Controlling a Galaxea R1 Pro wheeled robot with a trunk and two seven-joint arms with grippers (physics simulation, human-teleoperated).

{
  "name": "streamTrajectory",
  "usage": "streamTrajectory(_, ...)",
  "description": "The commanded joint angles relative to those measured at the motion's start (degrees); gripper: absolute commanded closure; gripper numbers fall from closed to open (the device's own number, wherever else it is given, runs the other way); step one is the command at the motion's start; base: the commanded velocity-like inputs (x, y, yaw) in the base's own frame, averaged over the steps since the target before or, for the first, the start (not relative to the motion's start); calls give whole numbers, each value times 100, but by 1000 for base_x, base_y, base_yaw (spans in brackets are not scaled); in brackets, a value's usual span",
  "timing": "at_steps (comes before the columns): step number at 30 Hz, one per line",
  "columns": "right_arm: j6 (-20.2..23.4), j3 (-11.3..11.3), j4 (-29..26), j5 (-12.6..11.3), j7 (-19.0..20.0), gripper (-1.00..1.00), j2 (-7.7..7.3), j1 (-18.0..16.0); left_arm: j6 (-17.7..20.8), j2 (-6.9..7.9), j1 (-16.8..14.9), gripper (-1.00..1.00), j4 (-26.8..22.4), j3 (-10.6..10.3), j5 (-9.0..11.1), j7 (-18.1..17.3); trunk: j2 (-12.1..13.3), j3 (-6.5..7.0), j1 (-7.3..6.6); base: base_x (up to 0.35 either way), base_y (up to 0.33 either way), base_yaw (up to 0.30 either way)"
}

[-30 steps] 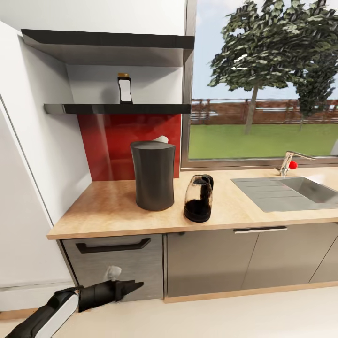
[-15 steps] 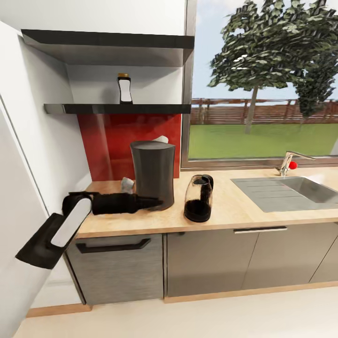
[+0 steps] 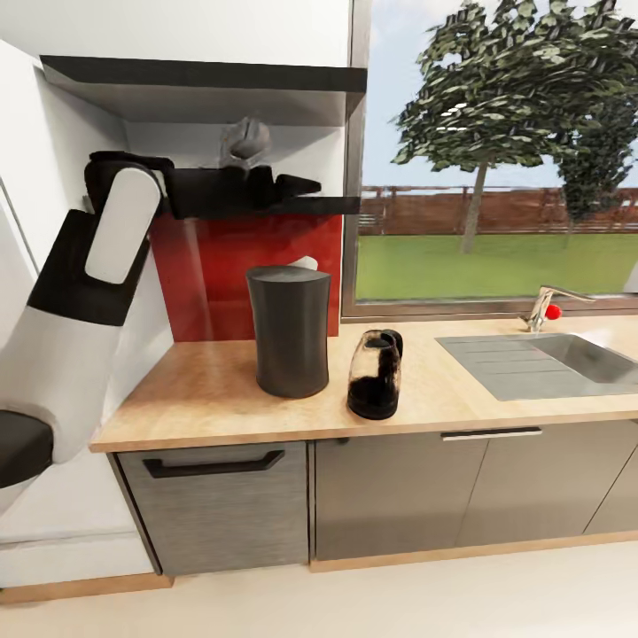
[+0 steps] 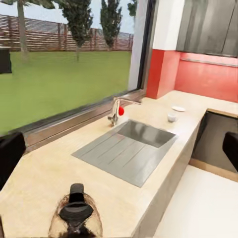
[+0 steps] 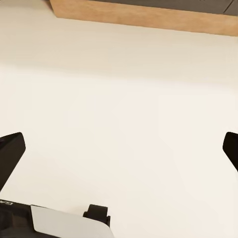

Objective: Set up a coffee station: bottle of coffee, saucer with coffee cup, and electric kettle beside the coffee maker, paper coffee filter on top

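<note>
The dark-grey coffee maker (image 3: 288, 330) stands on the countertop (image 3: 204, 390), with the glass electric kettle (image 3: 374, 374) just to its right. My left gripper (image 3: 301, 184) is raised to the kitchen shelf (image 3: 328, 206), and its forearm hides the bottle of coffee. In the left wrist view the left gripper (image 4: 121, 148) is open, its fingertips (image 4: 10, 153) far apart. That view shows the electric kettle (image 4: 75, 218) from above, and far off the white saucer (image 4: 179, 108) and coffee cup (image 4: 172, 117) side by side, apart. My right gripper (image 5: 121, 148) hangs open over the floor.
A steel sink (image 3: 540, 361) with a red-knobbed faucet (image 3: 548, 310) lies in the counter's right part. A white tall cabinet (image 3: 44, 266) bounds the left end. A second shelf (image 3: 204, 75) hangs above the first. Something white (image 3: 306, 262) peeks out behind the coffee maker's top.
My left arm has risen from counter height beside the coffee maker to shelf level and now covers the bottle of coffee. Coffee maker and kettle have not moved.
</note>
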Motion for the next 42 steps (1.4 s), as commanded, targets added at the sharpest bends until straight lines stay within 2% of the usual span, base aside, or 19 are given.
streamTrajectory(1, -20, -35, 2, 55, 23, -100, 2, -3, 4, -7, -150, -100, 102, -3, -47, 129, -5, -9, 1, 0, 0, 0)
streamTrajectory(2, -20, -35, 4, 59, 23, -100, 2, -2, 4, -20, -367, -100, 251, -1, -45, 517, -5, -9, 1, 0, 0, 0)
streamTrajectory(3, -16, -32, 7, 62, 23, -100, 3, -1, 3, -45, -577, -100, 374, 2, -45, 1132, -5, -9, 1, 0, 0, 0)
streamTrajectory(6, -14, -31, 9, 64, 23, -100, 3, -1, 1, -79, -722, -100, 439, 0, -47, 1711, -5, -9, 1, 0, 0, 0)
streamTrajectory(7, -13, -31, 21, 65, 23, -100, 3, -3, -2, -100, -808, -100, 462, -28, -48, 2219, -5, -9, 1, 0, 0, 0)
streamTrajectory(9, -12, -26, 61, 67, 21, -100, 3, -2, -5, -101, -840, -100, 454, -84, -48, 2502, -5, -9, 1, 0, 0, 0)
streamTrajectory(10, -16, -19, 150, 71, 22, -100, 3, -3, -11, -99, -868, -100, 447, -246, -48, 2862, -5, -9, 1, 0, 0, 0)
streamTrajectory(17, -19, -14, 272, 74, 19, -100, 3, -2, -21, -90, -890, -100, 402, -669, -45, 3700, -5, -9, 1, 17, 0, 0)
streamTrajectory(18, -18, -13, 289, 74, 20, -100, 3, -3, -23, -87, -891, -100, 372, -726, -47, 3927, -5, -9, 1, 168, 0, 0)
streamTrajectory(23, -17, -25, 353, 75, 22, -100, 3, -2, -50, -80, -892, -100, 333, -802, -46, 4235, -5, -9, 1, 214, 0, 0)
streamTrajectory(25, -19, -16, 647, 75, 23, -100, 3, -1, -79, -57, -893, -100, 320, -814, -47, 4346, -5, -9, 1, 95, 0, 0)
streamTrajectory(36, -20, -10, 803, 123, 23, -100, 3, -1, -95, -37, -897, -100, 311, -810, -43, 4396, -5, -9, 1, 160, 0, 0)
streamTrajectory(38, -20, -16, 811, 328, 23, -100, 3, -1, -96, -37, -896, -100, 308, -807, -42, 4400, -5, -9, 1, 87, 0, 0)
streamTrajectory(39, -20, -25, 822, 899, 20, -100, 7, -1, -97, -36, -897, -100, 306, -809, -43, 4402, -5, -9, 1, 245, 0, 0)
streamTrajectory(41, -20, -33, 826, 1190, 18, -100, 10, -1, -97, -36, -898, -100, 306, -810, -41, 4402, -5, -9, 1, 189, 0, 0)
streamTrajectory(42, -20, -34, 826, 1230, 17, -100, 10, -1, -97, -36, -898, -100, 306, -817, -41, 4403, -5, -9, 1, 202, 0, 0)
